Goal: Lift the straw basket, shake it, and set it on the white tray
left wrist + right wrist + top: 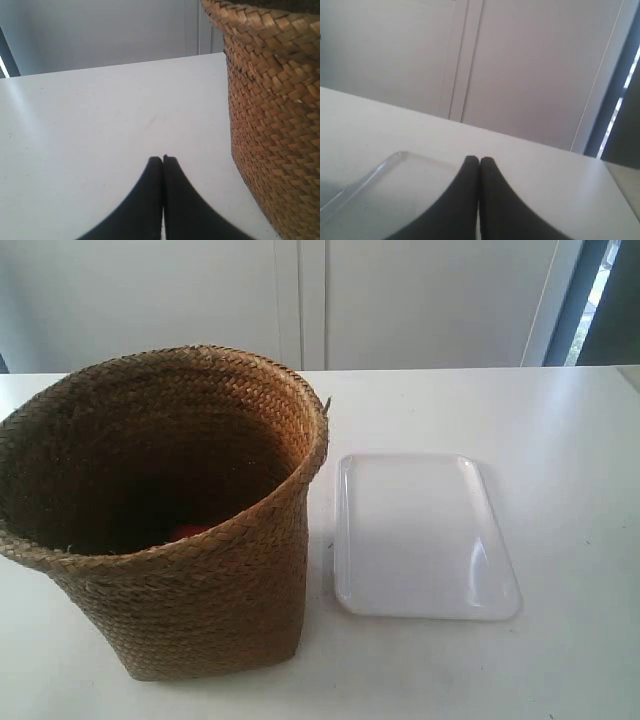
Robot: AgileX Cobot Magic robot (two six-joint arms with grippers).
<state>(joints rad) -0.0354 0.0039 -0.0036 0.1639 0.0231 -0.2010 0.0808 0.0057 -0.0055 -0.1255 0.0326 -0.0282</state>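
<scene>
The straw basket (190, 570) stands upright on the white table, at the left of the exterior view; something red (192, 531) shows deep inside it. The white tray (420, 540) lies flat just beside the basket, with nothing on it. Neither arm shows in the exterior view. My left gripper (163, 159) is shut and holds nothing, low over the table with the basket's woven wall (270, 125) off to one side of it. My right gripper (479, 159) is also shut on nothing, and the tray's rim (380, 167) lies close beside its fingers.
The white table (560, 440) runs back to a pale wall with panel seams (300, 300). A dark window frame (585, 300) stands at the back right of the exterior view. The table's far edge (530, 142) shows in the right wrist view.
</scene>
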